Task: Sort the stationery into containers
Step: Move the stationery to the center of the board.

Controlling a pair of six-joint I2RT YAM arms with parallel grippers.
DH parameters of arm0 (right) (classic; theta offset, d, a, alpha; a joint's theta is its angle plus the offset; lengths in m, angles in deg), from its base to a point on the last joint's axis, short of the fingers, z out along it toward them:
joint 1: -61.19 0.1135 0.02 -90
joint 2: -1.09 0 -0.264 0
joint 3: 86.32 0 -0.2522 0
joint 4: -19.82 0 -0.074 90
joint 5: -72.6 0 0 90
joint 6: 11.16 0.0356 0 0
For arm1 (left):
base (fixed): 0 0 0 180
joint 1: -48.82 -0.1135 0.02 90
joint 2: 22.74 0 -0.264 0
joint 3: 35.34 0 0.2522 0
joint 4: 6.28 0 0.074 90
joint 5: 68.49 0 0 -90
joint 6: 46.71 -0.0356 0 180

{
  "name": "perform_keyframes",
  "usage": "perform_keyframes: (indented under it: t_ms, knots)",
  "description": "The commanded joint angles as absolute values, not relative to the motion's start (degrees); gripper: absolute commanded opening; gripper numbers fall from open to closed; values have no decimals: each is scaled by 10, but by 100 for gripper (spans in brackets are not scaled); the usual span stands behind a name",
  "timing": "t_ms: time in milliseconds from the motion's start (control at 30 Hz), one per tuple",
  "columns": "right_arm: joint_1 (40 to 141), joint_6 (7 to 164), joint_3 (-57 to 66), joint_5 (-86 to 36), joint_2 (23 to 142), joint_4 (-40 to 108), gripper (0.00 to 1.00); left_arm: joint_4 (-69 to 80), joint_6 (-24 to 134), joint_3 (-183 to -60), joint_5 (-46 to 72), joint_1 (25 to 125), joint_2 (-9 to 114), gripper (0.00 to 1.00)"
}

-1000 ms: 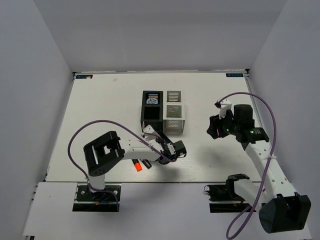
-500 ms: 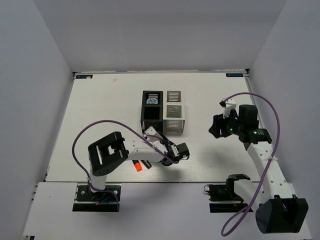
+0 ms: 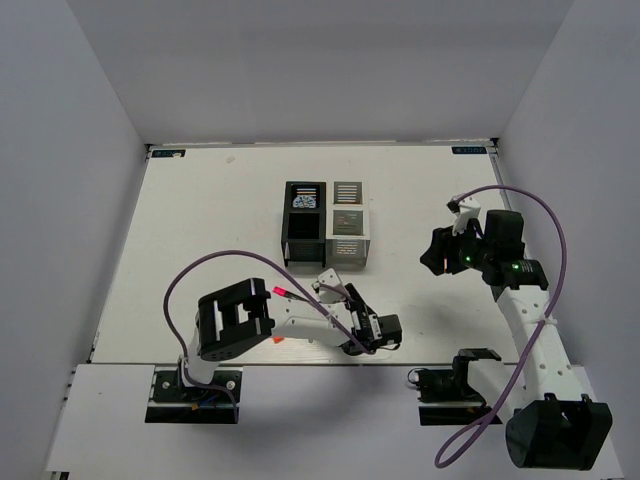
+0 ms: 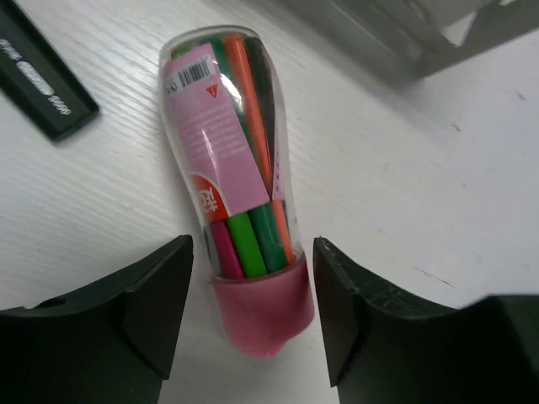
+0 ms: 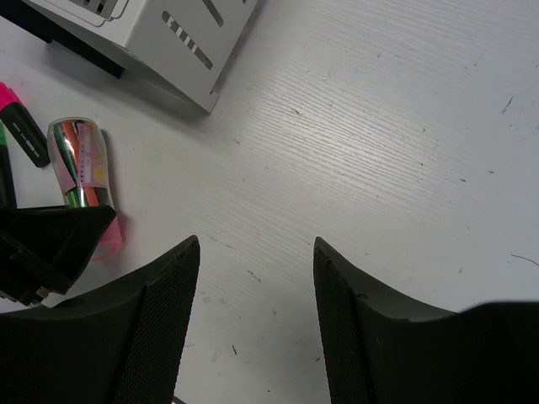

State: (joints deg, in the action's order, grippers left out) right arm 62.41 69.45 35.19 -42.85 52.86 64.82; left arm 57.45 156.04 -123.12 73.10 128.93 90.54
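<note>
White table (image 3: pixel 200 220): left gripper (image 4: pixel 253 261) open, jaws straddling the pink capsule case (image 4: pixel 236 151), which lies flat near the containers (image 3: pixel 327 235); contact possibly not made. Right gripper (image 5: pixel 257 252) open above the table.

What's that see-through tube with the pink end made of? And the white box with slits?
The tube looks like clear shiny plastic: the coloured pens show through it and light glints off it. Its pink end looks like smooth solid plastic. The white box is matte with neatly cut slits, maybe painted metal or plastic; I can't tell which.
</note>
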Motion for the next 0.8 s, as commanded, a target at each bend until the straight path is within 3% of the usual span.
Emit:
perform_keyframes:
  t_ms: [0, 100, 567, 667, 767]
  knots:
    - [618, 701, 349, -453, 522, 648, 59, 639, 1670, -1245, 748, 1287, 906, 70]
    - [619, 702, 347, -458, 520, 648, 59, 654, 1680, -1233, 748, 1278, 900, 79]
    - [581, 702, 345, -478, 524, 651, 59, 606, 1605, -1176, 729, 1197, 884, 81]
    - [575, 701, 344, -484, 529, 651, 59, 603, 1594, -1175, 730, 1188, 885, 72]
    - [570, 702, 343, -491, 534, 650, 59, 596, 1591, -1170, 729, 1186, 885, 55]
